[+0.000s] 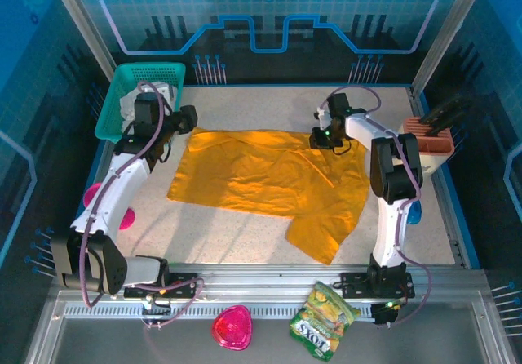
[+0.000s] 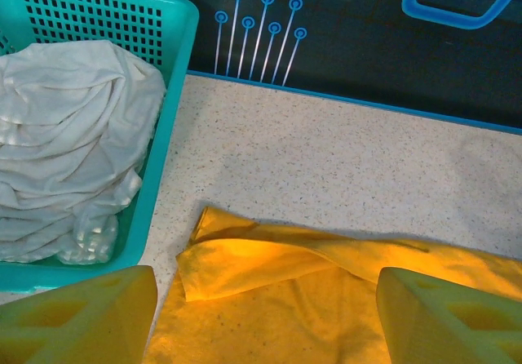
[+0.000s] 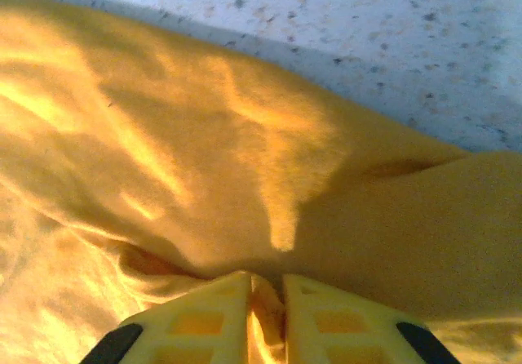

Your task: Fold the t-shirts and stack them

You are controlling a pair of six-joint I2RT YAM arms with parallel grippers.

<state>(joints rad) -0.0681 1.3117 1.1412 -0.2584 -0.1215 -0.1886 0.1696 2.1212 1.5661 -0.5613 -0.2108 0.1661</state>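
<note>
the mustard-orange t-shirt (image 1: 269,180) is lying spread but rumpled across the middle of the speckled table (image 1: 245,237), with one sleeve trailing toward the near right side. the right gripper (image 1: 323,139) is sitting at the shirt's far edge, well left of its far right corner. in the right wrist view its yellow fingers (image 3: 204,319) are pressing together with a thin fold of orange cloth pinched between them, so it is clamped on the t-shirt. the left gripper (image 1: 175,123) is hovering by the shirt's far left corner. in the left wrist view its two yellow fingers (image 2: 81,319) are standing wide apart, with the turned-over edge of the shirt lying between and beyond them and nothing caught in them. just left of that corner a teal basket (image 2: 175,70) is holding a bundle of white cloth (image 2: 73,135). a salmon rack (image 1: 428,139) is standing at the table's far right edge. a green snack bag (image 1: 324,319) and a pink dish (image 1: 232,329) are lying on the metal ledge in front of the arm bases.
</note>
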